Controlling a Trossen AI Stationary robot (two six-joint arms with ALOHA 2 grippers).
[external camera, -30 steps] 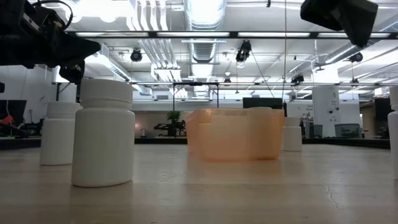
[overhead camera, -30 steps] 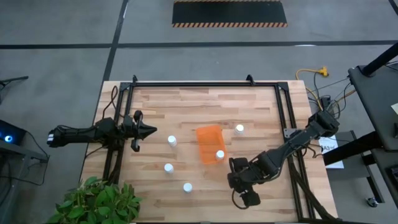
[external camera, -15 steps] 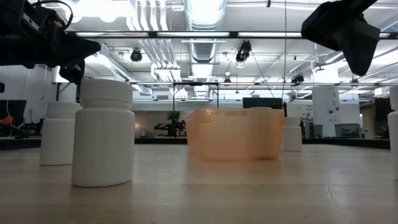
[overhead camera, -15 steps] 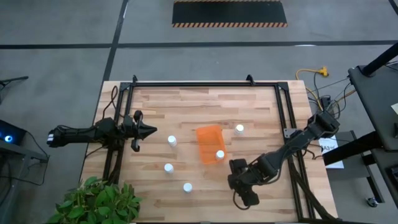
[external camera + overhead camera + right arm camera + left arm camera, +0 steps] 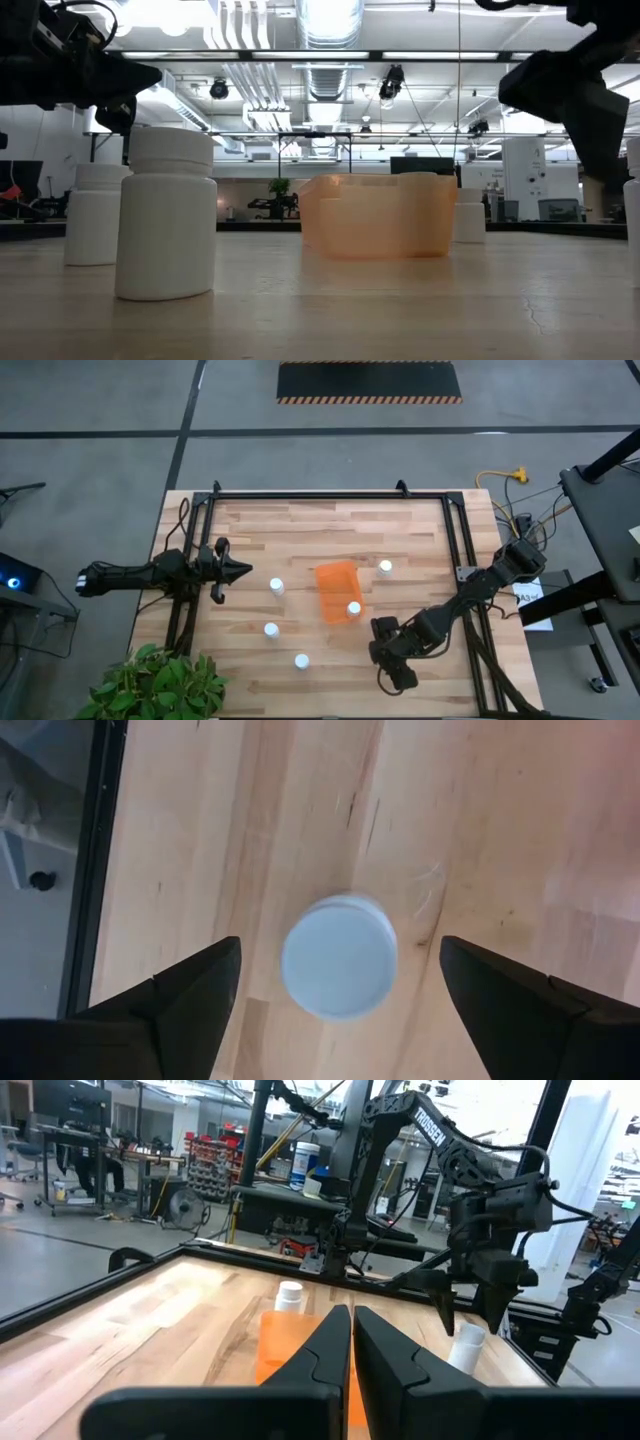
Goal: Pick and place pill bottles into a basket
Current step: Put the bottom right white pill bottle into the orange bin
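Observation:
My right gripper (image 5: pixel 340 948) is open and points down over a white pill bottle (image 5: pixel 339 956) that stands on the wood. One finger is on either side of its cap, and neither touches it. In the high view the gripper (image 5: pixel 392 658) hides that bottle. The orange basket (image 5: pixel 336 590) stands mid-table with a bottle (image 5: pixel 353 608) at its near right corner. Whether that bottle is inside or beside the basket, I cannot tell. Other bottles (image 5: pixel 277 586) (image 5: pixel 270 629) (image 5: pixel 301 660) (image 5: pixel 385 567) stand upright on the table. My left gripper (image 5: pixel 240 570) is shut and empty at the left.
A black metal frame (image 5: pixel 330 495) runs along the table's far, left and right sides. A potted plant (image 5: pixel 160 682) stands at the near left corner. In the low view two bottles (image 5: pixel 165 213) (image 5: pixel 95 213) stand near the camera, left of the basket (image 5: pixel 378 215).
My right gripper has come down toward the bottle beneath it, staying open and pointing down. The bottles and the basket have stayed where they were.

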